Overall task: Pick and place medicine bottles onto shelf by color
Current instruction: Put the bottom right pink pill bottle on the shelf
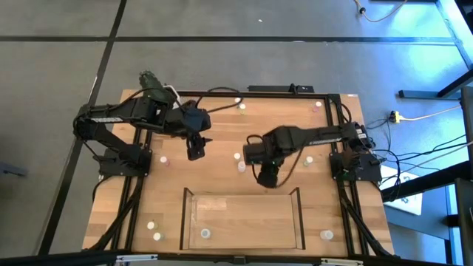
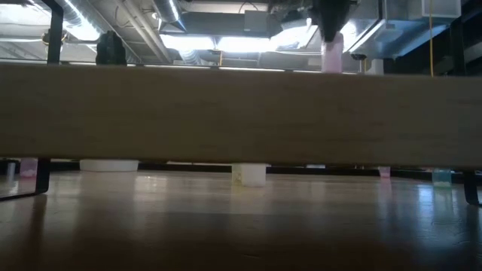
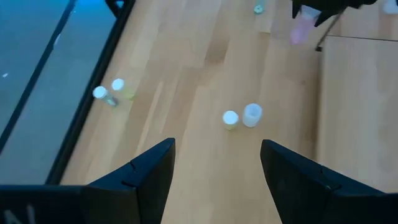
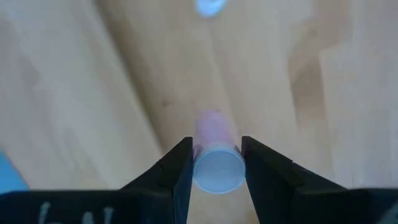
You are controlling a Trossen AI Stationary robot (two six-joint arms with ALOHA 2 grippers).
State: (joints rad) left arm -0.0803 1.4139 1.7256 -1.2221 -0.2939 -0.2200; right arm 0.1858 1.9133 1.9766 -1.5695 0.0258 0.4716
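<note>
Right gripper (image 4: 214,163) clamps a pinkish bottle (image 4: 216,158), just behind the tray's (image 1: 189,214) back wall. Left gripper (image 3: 214,171) part open, empty; two bottles (image 3: 242,116) ahead of it.

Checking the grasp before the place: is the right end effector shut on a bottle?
Yes, shut on one. In the right wrist view the right end effector pinches a pink bottle, its pale cap between both fingers.
</note>
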